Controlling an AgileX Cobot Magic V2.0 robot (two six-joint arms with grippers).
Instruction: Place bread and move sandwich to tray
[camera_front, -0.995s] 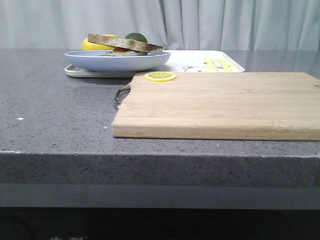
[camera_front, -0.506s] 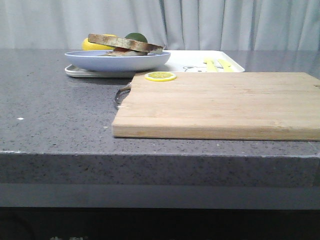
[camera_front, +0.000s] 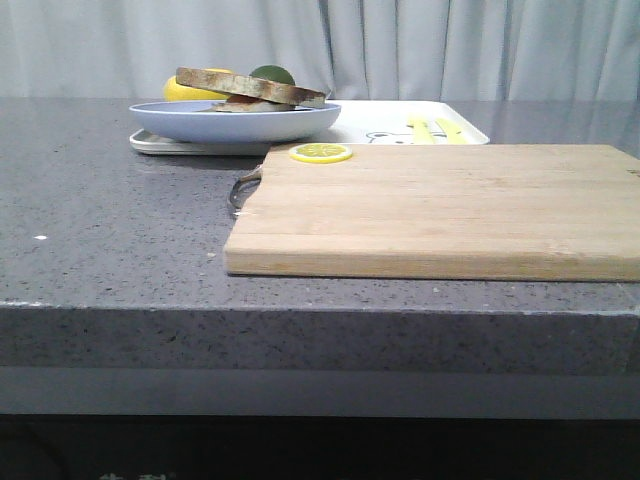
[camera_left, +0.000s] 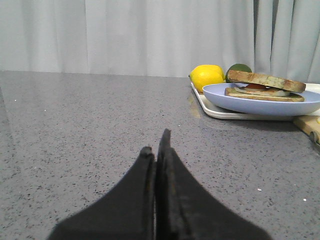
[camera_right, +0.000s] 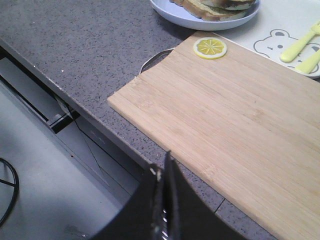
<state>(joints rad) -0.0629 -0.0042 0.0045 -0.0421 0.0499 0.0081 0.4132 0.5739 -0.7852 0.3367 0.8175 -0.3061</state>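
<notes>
The sandwich (camera_front: 248, 102) lies on a round pale blue plate (camera_front: 235, 125), which stands on the left end of the white tray (camera_front: 385, 120) at the back. The bread (camera_front: 250, 85) rests tilted on top of it as the upper slice. In the left wrist view the stack (camera_left: 264, 92) is far off to one side of my left gripper (camera_left: 157, 150), which is shut and empty low over the grey counter. My right gripper (camera_right: 162, 169) is shut and empty too, hanging over the counter's front edge, short of the cutting board. Neither gripper shows in the front view.
A large wooden cutting board (camera_front: 440, 210) with a metal handle (camera_front: 243, 188) fills the near right of the counter; a yellow lemon slice (camera_front: 321, 153) lies on its far left corner. A lemon (camera_left: 206, 76) and a lime (camera_left: 239, 69) sit behind the plate. Yellow cutlery shapes (camera_right: 299, 46) lie on the tray.
</notes>
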